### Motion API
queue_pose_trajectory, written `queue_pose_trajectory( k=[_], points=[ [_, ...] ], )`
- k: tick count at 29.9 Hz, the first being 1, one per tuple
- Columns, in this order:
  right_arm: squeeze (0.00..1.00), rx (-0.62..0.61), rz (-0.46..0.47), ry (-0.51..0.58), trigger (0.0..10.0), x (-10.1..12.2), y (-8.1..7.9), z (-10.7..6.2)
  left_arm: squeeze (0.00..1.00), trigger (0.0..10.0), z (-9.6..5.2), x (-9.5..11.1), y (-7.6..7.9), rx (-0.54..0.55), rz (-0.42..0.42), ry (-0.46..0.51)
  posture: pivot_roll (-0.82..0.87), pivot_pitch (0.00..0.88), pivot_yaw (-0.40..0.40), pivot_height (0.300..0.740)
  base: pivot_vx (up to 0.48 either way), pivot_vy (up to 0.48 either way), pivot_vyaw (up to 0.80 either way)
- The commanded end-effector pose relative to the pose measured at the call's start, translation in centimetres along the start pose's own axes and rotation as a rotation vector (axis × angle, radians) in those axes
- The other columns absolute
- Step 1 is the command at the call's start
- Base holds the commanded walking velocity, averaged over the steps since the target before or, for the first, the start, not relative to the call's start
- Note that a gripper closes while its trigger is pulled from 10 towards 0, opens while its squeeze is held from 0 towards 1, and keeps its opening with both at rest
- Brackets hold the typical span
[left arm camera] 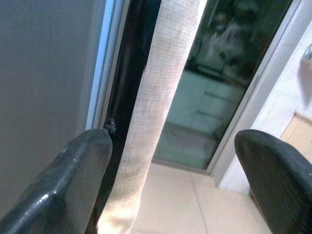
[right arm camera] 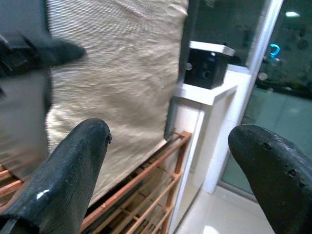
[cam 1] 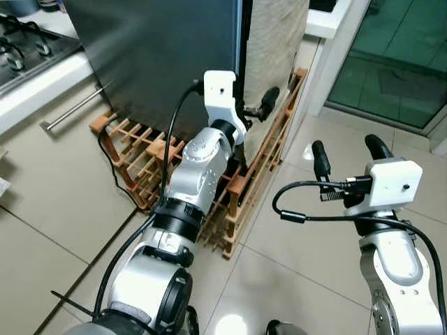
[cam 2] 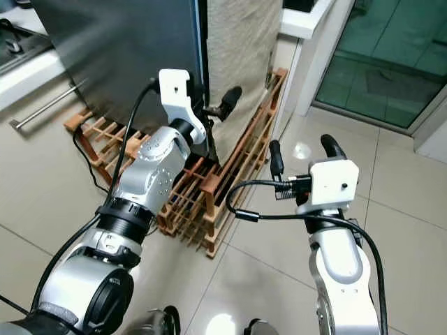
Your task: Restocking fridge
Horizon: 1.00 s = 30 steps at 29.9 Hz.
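Two empty, wide-open claws: left claw [cam 1: 257, 110] at the fridge door [cam 1: 160, 56] edge, right claw [cam 1: 347, 155] idle; fingers may slip onto the cloth [cam 1: 276, 42] alongside.

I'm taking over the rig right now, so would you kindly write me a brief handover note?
Left gripper: open, empty, raised at the edge of the fridge door, beside the beige cloth that hangs at the fridge's side.
Right gripper: open, empty, held over the tiled floor, apart from the fridge.
Fridge: door looks shut; it stands on a wooden rack.
Done: the approach, as far as I can tell.
Left: open the door, fetch items, stock them.
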State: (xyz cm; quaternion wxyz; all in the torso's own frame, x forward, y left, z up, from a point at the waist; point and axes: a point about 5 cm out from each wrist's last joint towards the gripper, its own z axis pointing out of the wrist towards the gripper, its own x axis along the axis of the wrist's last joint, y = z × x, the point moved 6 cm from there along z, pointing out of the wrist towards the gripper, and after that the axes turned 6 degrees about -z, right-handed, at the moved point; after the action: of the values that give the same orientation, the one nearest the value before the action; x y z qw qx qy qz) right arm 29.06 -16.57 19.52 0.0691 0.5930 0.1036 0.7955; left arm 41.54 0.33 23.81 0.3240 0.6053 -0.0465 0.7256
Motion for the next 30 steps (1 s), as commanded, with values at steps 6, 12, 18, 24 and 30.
queue_pose_trajectory(
  k=[6,12,18,24,30],
  points=[
    [0.0,-0.057,0.039,-0.068,10.0,-1.9,2.1,1.0,0.0,10.0,-2.6,-0.5,-1.2,0.101,-0.084,0.029,-0.2,0.064,0.009,0.74,0.0,0.0,0.0],
    [0.0,-0.056,0.071,-0.037,10.0,-1.8,1.4,2.4,0.0,10.0,-5.4,0.9,-4.6,0.2,-0.011,0.075,-0.16,0.023,0.023,0.74,0.0,0.0,0.0],
    [0.0,-0.145,-0.032,0.075,10.0,0.3,3.0,2.4,0.0,10.0,-9.2,3.5,-7.0,0.285,0.187,0.211,-0.16,0.004,0.05,0.74,0.0,0.0,0.0],
    [0.0,-0.301,-0.05,0.148,10.0,1.9,5.4,2.1,0.0,10.0,-10.1,5.1,-8.2,0.422,0.165,0.275,-0.15,0.0,0.045,0.74,0.0,0.0,0.0],
    [0.0,-0.28,-0.068,0.236,10.0,4.4,5.2,3.4,0.0,10.0,-7.5,8.8,-4.3,0.299,0.186,0.376,-0.16,0.0,0.028,0.74,0.0,0.0,0.0]
  ],
)
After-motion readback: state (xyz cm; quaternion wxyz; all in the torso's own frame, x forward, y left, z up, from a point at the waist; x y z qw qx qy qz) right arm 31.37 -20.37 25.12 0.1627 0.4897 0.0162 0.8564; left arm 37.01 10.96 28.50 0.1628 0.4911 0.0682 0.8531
